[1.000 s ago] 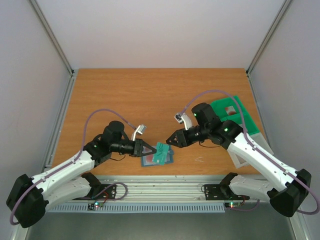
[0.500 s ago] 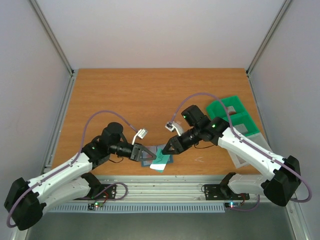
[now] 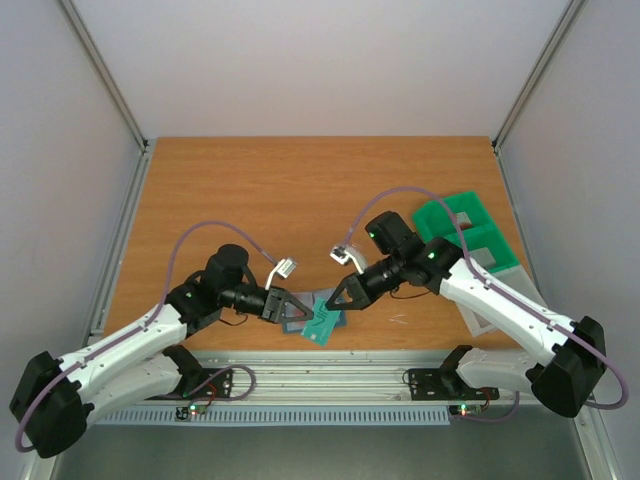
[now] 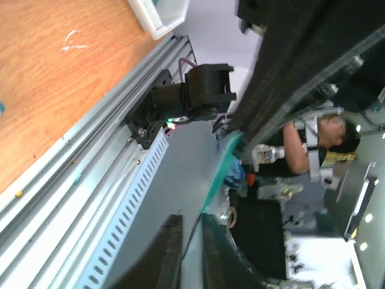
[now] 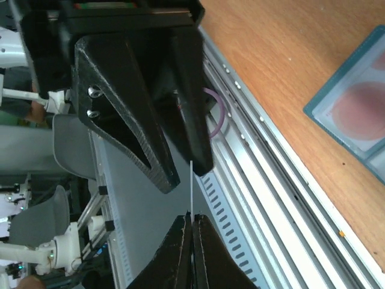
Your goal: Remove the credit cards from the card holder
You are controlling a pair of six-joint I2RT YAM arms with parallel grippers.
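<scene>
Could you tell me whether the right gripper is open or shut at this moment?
Shut: in its wrist view the right gripper has its fingertips together, pinching a thin card seen edge-on.

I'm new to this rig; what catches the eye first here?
Both end effectors meet near the front edge of the table: the left end effector is above the card holder, the right end effector pinches a teal card. A green bin sits at the right.
</scene>
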